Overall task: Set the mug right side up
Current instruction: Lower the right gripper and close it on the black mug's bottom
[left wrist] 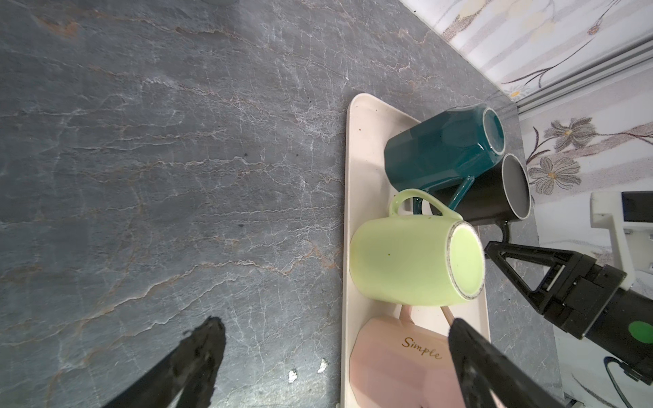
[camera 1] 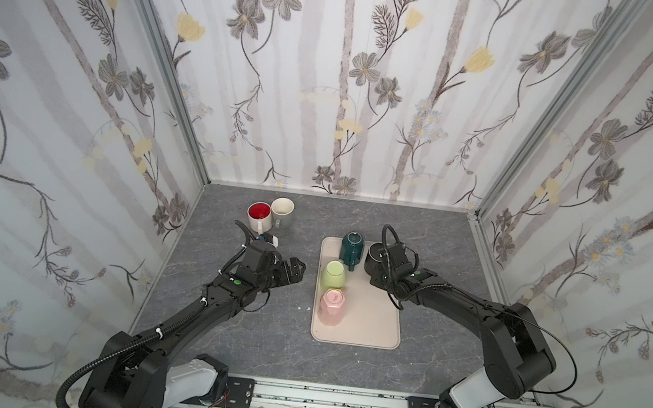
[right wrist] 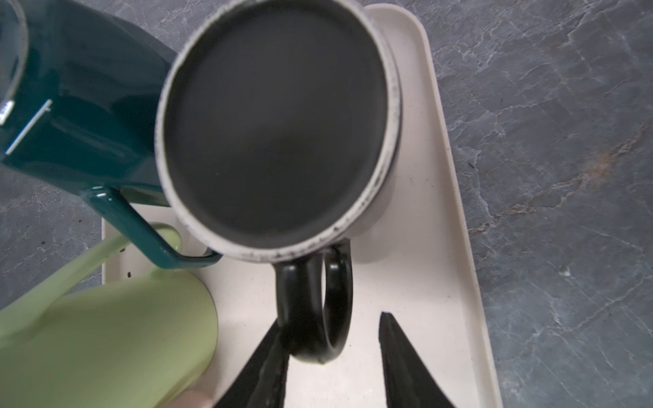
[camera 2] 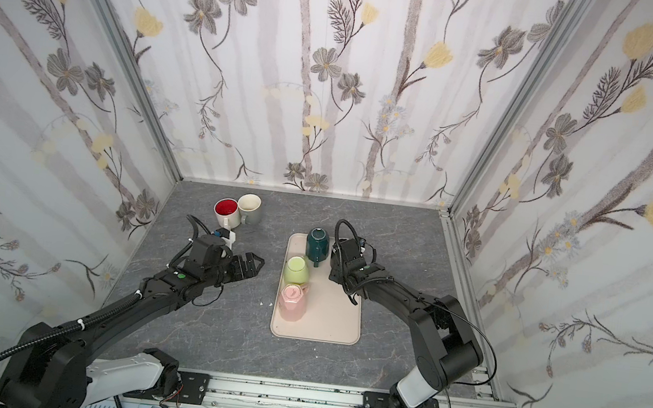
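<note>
Light comes soft and even from overhead, so both top views are bright, with faint shadows on the table (camera 1: 259, 339) and walls (camera 1: 31, 138) bowing outward toward 10 and 2 o'clock. My left wrist view is crisp. My right wrist view sits too close: the black mug (right wrist: 275, 130) and green mug (right wrist: 106, 335) blur, and a white glare streak crosses the teal mug (right wrist: 88, 123).
</note>
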### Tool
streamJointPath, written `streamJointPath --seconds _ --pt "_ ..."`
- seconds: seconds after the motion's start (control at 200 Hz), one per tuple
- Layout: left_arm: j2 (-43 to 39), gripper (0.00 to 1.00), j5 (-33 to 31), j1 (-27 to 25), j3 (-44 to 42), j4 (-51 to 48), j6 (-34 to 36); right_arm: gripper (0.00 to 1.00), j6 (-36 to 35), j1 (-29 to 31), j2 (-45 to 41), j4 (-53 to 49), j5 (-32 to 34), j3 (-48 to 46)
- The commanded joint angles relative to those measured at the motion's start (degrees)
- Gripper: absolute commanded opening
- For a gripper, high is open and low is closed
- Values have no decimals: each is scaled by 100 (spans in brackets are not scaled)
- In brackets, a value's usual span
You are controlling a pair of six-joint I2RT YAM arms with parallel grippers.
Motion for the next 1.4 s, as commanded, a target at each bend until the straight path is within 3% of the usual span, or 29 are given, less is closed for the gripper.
streamJointPath --seconds 0.0,0.56,0.879,1.394 --pt "6 100 -15 -4 -41 232 -111 40 -104 -44 -168 -27 174 -79" --pt "-25 100 -81 -18 -138 295 -224 39 -829 -287 -83 -282 -20 123" --pt "-74 100 -69 -11 -144 291 -285 31 -987 -339 162 -379 -125 398" --pt "-21 100 -61 -106 -143 331 -408 30 -1074 -376 567 -472 -168 841"
